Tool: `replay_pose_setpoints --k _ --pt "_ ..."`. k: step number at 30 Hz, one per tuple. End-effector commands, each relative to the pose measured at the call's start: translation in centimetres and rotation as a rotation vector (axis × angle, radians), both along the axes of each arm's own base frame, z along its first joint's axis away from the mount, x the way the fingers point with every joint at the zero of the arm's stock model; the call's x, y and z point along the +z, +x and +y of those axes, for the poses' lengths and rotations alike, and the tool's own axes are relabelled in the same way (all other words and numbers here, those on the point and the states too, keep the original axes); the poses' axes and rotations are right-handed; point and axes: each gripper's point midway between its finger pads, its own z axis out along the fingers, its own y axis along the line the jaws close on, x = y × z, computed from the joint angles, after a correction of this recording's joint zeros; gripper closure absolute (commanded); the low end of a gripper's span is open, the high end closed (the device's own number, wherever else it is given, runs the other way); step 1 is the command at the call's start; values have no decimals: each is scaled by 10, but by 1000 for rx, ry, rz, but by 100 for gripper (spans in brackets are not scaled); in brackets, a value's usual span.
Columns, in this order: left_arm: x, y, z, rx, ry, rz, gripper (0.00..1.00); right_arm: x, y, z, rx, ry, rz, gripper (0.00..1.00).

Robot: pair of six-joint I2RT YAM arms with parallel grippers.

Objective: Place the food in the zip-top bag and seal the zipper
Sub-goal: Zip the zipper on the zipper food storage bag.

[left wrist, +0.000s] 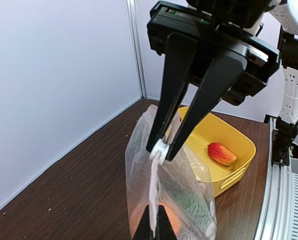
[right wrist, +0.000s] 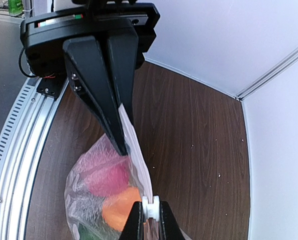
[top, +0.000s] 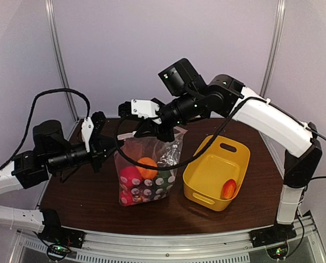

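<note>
Zipper (right wrist: pixel 136 161) forms the top edge of the zip-top bag (top: pixel 164 160). Its long axis runs as a taut line from the left gripper (top: pixel 109 147) across to the right gripper (top: pixel 161 133). The bag hangs below both of them, mouth edge up, with its bottom reaching the table (top: pixel 80 200).

The left gripper is closed tight, its fingers pinching one end of the whitish strip. The right gripper is closed to a narrow gap around the small white slider tab (right wrist: pixel 150 205), which sits between its fingertips.

Beneath the two grippers, inside the bag, lie a pink piece of food (top: pixel 130 178) and an orange piece (top: pixel 147 167). To the outer side of the right gripper stands a yellow tub (top: pixel 228 145) holding a red-orange piece (top: pixel 228 189).

The left wrist view faces the right gripper (left wrist: pixel 161 150) head-on, its fingers converging on the slider, with the tub (left wrist: pixel 241 145) behind it. The right wrist view looks back along the strip to the left gripper (right wrist: pixel 122 147) clamped on it, and down through the film at the pink and orange pieces. Only the top view shows the bag's dotted print and its whole upright shape.
</note>
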Motion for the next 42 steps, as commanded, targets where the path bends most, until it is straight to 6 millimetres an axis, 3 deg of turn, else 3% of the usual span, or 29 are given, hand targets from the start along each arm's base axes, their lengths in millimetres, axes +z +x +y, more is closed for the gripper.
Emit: replay_pose_setpoints --k 1,19,42 --pt "19 2 22 83 -25 -68 100 -5 44 -38 -160 -87 -67 98" --pt "10 11 49 202 20 -118 100 -32 71 -96 -273 -175 7 97" --pt "0 14 53 236 29 -120 100 -41 88 -150 -376 -211 41 96"
